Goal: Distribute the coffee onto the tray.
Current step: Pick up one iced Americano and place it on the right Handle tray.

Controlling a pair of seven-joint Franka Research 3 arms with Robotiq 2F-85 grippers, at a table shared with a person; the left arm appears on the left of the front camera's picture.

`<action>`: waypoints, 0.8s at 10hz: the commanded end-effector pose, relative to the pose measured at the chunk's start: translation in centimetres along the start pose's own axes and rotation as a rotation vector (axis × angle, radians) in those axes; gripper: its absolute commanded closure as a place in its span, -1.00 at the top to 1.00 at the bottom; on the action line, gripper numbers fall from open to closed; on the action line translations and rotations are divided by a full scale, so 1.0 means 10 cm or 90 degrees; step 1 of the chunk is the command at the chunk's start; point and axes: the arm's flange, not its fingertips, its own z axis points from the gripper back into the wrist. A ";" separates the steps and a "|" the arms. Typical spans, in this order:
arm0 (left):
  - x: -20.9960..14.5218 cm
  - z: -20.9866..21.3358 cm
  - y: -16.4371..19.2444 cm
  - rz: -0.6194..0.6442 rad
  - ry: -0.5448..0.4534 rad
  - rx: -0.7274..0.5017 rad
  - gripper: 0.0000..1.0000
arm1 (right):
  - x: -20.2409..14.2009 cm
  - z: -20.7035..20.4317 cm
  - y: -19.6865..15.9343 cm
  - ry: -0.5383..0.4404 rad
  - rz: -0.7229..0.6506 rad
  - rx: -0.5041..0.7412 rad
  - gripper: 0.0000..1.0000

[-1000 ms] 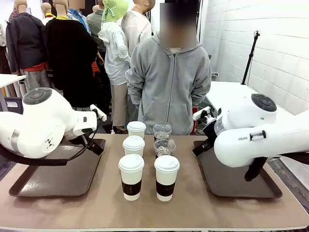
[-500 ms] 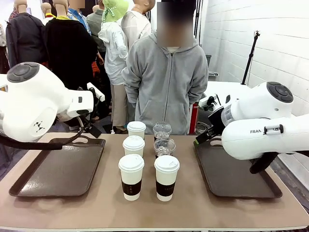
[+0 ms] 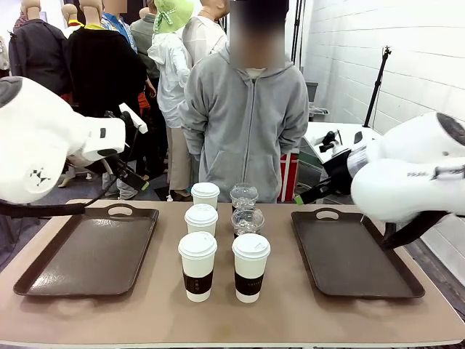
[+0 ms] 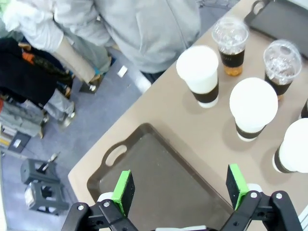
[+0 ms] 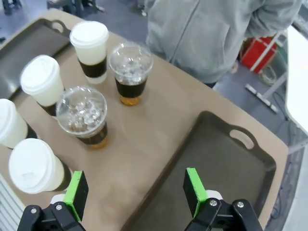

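So all the coffee sits in a tight clump mid-table: four white lidded cups [image 3: 201,220] in a rough column-and-a-half, and the two clear dome-lidded cups [image 3: 248,222] one behind the other on the right side of the clump, at the back. Every cup stands upright, long axis straight up, lids on top. None is tipped or leaning.

The left tray [image 3: 87,254] and right tray [image 3: 356,258] are both bare and flank the clump, each with its handle cutout at the far edge. A strip of open table [image 3: 290,313] runs between the cups and each tray's inner rim, so nothing is touching a rim. The two front white cups are near the table's near edge, with some bare top in front of them. The person [image 3: 247,123] stands right behind the far edge, hands behind the back.

From its wrist view, the left gripper [image 4: 180,188] hangs over the handle end of the left tray, jaws spread wide with nothing between the pads. The right gripper [image 5: 135,192] looks down at the right tray's inner rim and the table beside it, jaws also wide apart and holding nothing.
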 end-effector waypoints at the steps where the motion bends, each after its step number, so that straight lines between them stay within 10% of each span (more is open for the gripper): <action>1: -0.37 0.14 0.13 0.011 -0.042 -0.082 1.00 | -0.26 0.15 -0.16 -0.027 0.004 0.063 1.00; 8: -0.56 0.23 0.38 0.023 -0.130 -0.159 1.00 | -0.32 0.25 -0.42 -0.074 -0.009 0.149 1.00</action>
